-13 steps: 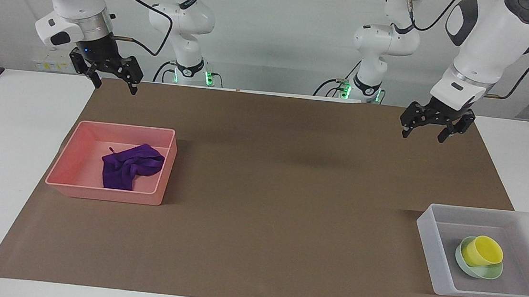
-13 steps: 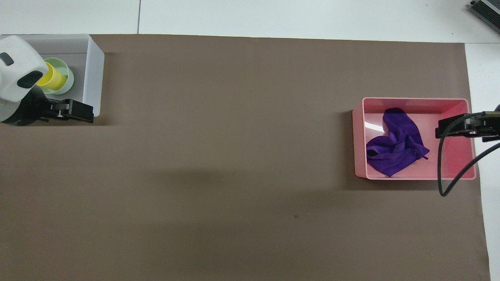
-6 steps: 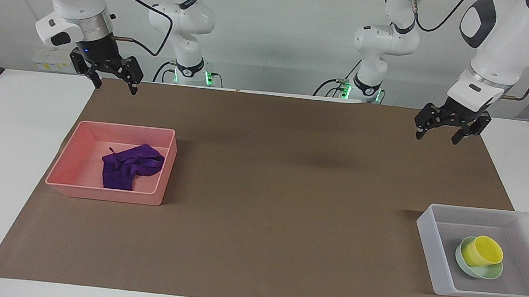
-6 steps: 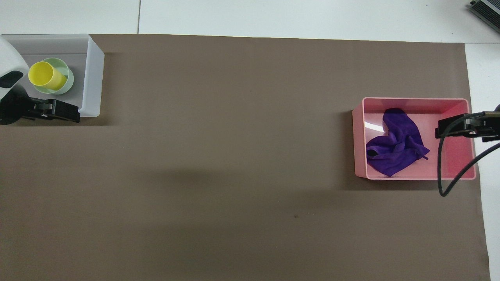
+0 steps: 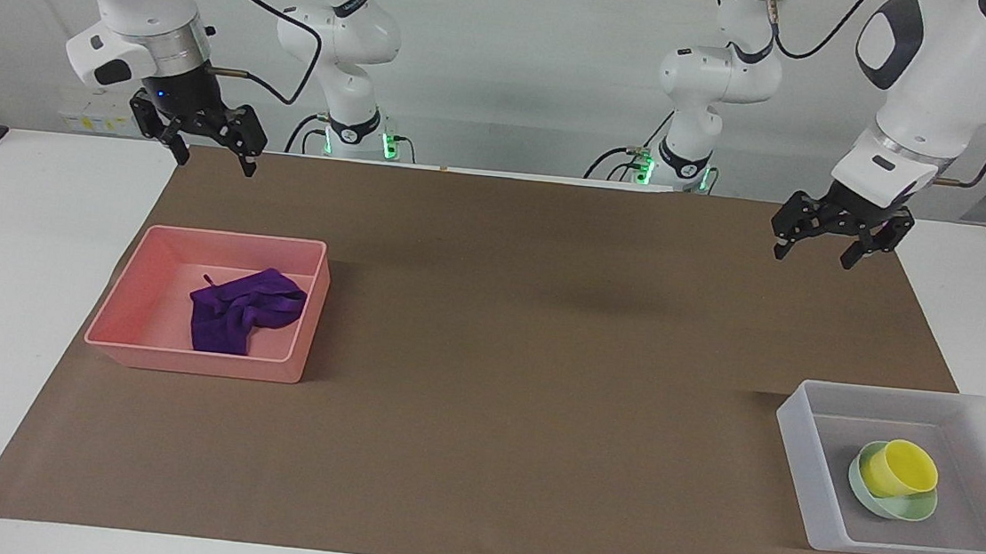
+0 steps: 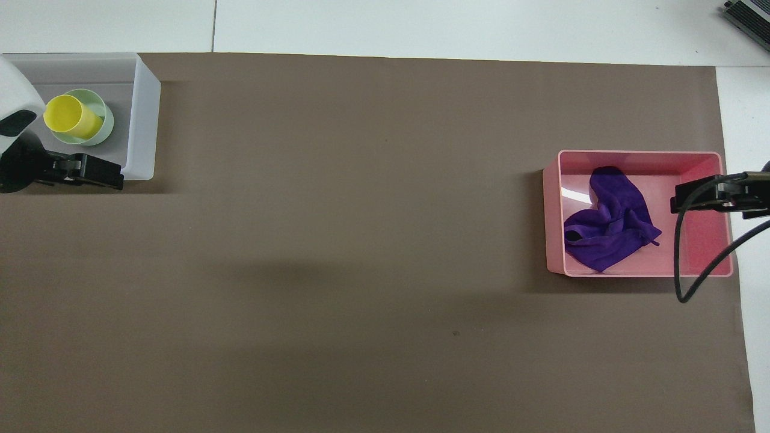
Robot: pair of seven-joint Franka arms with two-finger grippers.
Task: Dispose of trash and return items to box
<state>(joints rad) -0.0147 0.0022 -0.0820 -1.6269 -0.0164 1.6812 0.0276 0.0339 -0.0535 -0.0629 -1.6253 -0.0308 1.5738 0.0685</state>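
Facing view shows the sorting looking finished: the purple cloth [image 5: 242,310] lies crumpled in the pink tray [image 5: 133,308] at about nine o'clock on the table [image 5: 482,401], and the yellow cup [image 5: 900,467] sits tipped in the mint-green bowl [image 5: 888,503] inside the translucent box [image 5: 808,452] at about four o'clock. I judge nothing remains to carry; the next move calls only for parking both arms clear. The left hand [image 5: 840,242] hangs in the air over the table's two o'clock corner, fingers spread apart, holding nothing. The right hand [image 5: 206,143] hangs over the ten o'clock corner, likewise spread and empty.
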